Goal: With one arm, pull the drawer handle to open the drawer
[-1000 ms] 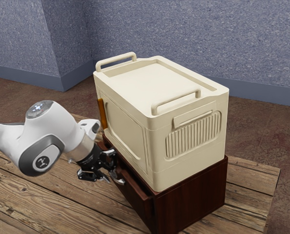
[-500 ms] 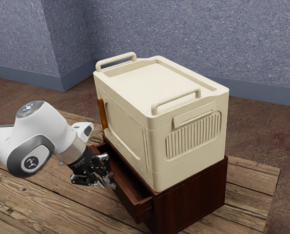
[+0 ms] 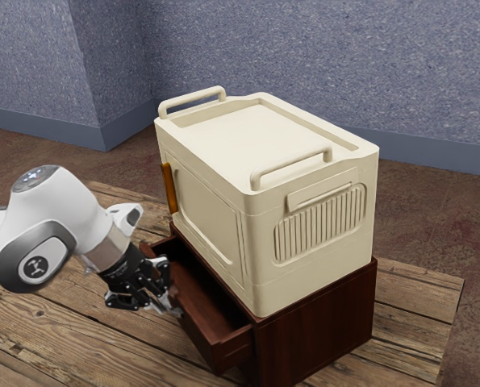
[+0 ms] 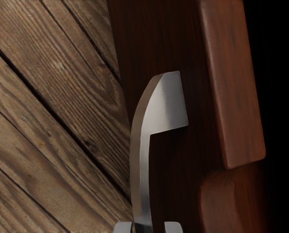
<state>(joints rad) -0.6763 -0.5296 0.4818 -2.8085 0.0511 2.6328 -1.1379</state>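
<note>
Gripping: gripper (image 3: 172, 310) clamped on curved metal handle (image 4: 142, 179), drawer's outer face. Drawer (image 3: 208, 311) projects well past front edge of dark wood cabinet (image 3: 319, 329), below cream storage box (image 3: 214, 234). Opening looks mostly done; perhaps short pull, then release left.

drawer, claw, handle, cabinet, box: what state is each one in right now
wooden drawer: open, pulled partway out
metal drawer handle: attached to the drawer front
claw: at the drawer handle; whether it grips, I can't tell
dark wooden cabinet: upright
cream box: upright on the cabinet, top closed
</note>
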